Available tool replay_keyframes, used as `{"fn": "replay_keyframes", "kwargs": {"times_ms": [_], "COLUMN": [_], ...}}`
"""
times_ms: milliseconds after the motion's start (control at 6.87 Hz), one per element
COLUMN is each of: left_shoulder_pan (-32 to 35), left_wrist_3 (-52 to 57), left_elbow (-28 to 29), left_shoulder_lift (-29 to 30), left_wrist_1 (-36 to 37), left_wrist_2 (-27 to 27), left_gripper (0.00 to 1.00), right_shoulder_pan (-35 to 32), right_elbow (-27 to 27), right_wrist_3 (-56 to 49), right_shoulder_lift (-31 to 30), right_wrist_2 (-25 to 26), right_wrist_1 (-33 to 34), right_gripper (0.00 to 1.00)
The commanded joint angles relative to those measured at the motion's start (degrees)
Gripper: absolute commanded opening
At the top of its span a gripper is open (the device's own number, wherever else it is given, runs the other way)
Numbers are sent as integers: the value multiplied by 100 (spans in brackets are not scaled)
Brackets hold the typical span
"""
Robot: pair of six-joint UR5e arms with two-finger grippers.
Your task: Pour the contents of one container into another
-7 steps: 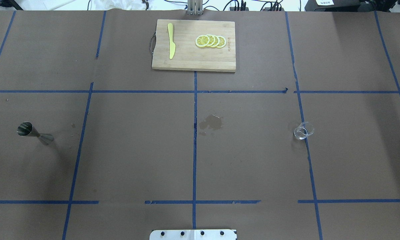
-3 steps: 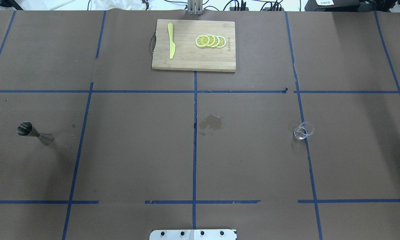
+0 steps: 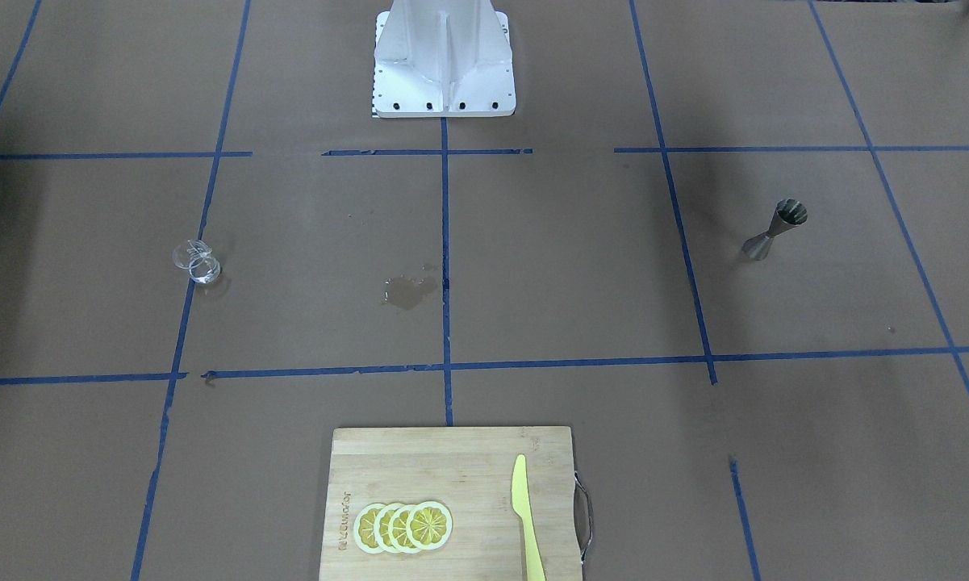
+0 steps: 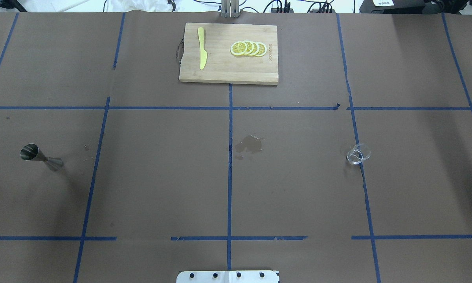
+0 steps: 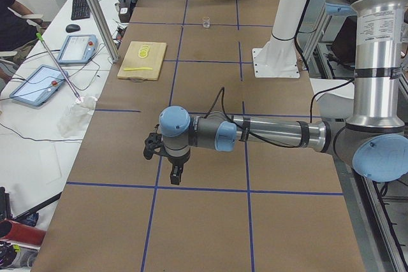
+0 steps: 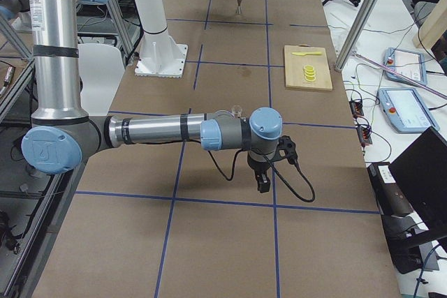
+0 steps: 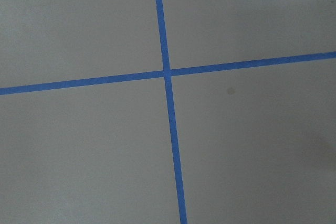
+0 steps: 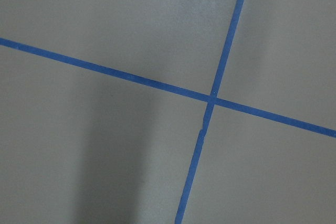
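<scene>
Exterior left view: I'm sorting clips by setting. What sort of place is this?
Likely a robotics lab, not a kitchen: a brown paper-covered table gridded with blue tape, a grey-and-blue jointed robot arm reaching over it, and grey touchscreen control tablets on a white side desk.

The left end effector [image 5: 176, 175] and right end effector [image 6: 263, 186] point down from level, outstretched arms.

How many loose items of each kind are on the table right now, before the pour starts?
Glass measuring cup: 1
Metal jigger: 1
Cutting board: 1
Yellow knife: 1
Lemon slices: 4
Total: 8
</scene>
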State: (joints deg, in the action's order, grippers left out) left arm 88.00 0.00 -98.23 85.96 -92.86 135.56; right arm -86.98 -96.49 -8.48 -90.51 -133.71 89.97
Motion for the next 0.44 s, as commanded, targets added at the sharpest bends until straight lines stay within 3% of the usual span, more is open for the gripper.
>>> {"fn": "replay_keyframes", "kwargs": {"times_ms": [0, 291], "left_shoulder_pan": [16, -2], "left_wrist_3": [-9, -35], "left_elbow": [-64, -195], "left_shoulder_lift": [-35, 8], "left_wrist_1": [-4, -4], "left_wrist_2": [-3, -3], "left_gripper": [100, 100], "right_shoulder_pan": [5, 101], "right_elbow": [-455, -1246], "right_wrist_3": [4, 4], "right_shoulder_lift": [-37, 68], "right_wrist_2": [29, -32], "right_wrist_1": [282, 1448], "right_gripper": [100, 100]}}
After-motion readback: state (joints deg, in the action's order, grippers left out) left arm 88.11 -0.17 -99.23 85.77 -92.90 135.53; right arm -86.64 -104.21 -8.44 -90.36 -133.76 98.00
